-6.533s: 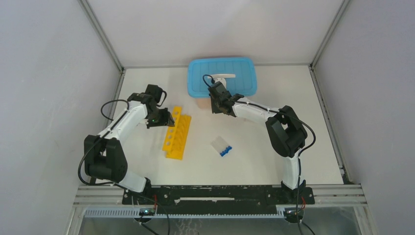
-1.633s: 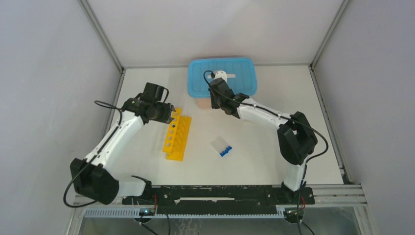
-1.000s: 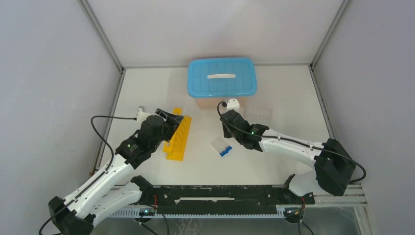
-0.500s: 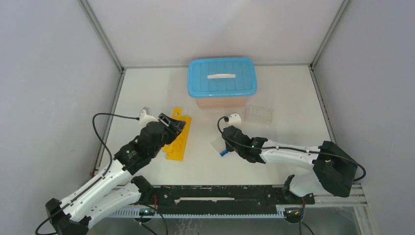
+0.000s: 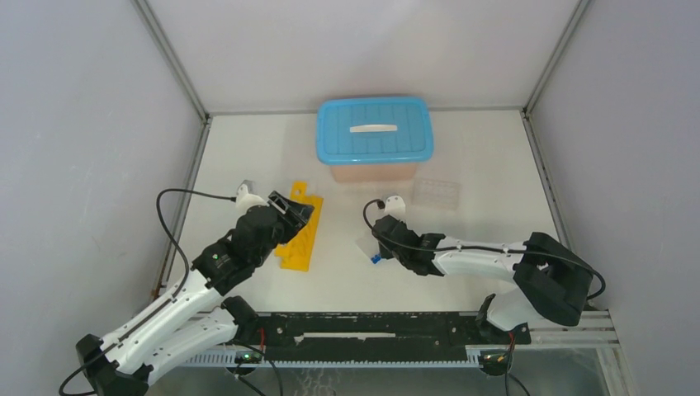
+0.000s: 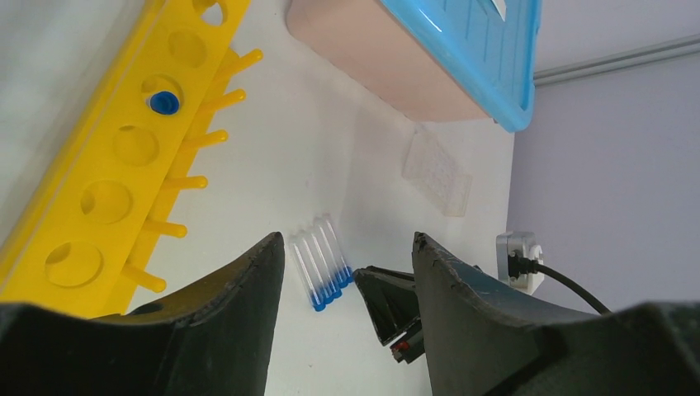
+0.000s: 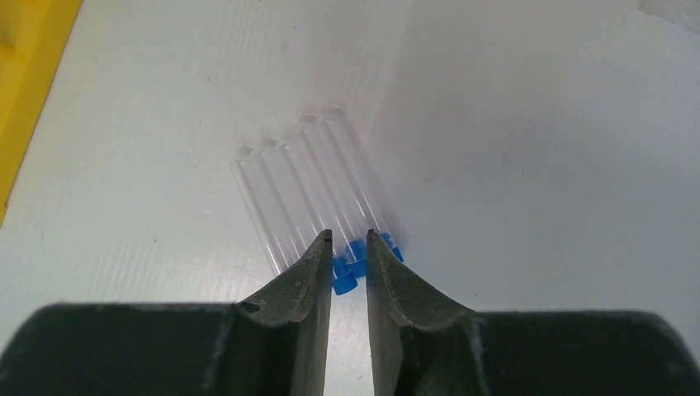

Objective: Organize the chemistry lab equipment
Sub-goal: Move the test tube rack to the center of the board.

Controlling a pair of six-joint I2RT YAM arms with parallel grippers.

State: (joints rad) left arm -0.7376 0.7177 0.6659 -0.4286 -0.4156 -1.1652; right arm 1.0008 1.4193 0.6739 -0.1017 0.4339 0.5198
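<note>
One capped tube [image 6: 163, 102] already stands in a hole of the yellow rack [image 6: 124, 148]. The remaining blue-capped tubes [image 7: 305, 190] lie side by side, touching, on the white table [image 5: 495, 165] between the rack and the small clear tray [image 5: 435, 194].

Step in hand, as judged: right gripper [image 7: 348, 241] picks one tube from the row.

Jaws: right pair stands narrowly parted, the tips just over the cap ends, with one blue cap showing in the gap. Nothing looks pinched yet. Left gripper [image 6: 347, 239] is spread wide with nothing between the fingers.

Pose: the right arm lies low and stretched leftward across the table, forearm near level, wrist aimed at the caps. The left arm reaches forward from its base, its gripper high over the rack's far end.

Notes for a clean pick:
- The tubes are packed tight, so centre on a single cap; a neighbour could easily be caught or rolled.
- Close gently, since round plastic may slip.
- Lift straight up before turning toward the rack.
- The left gripper could steady the rack during insertion.
</note>
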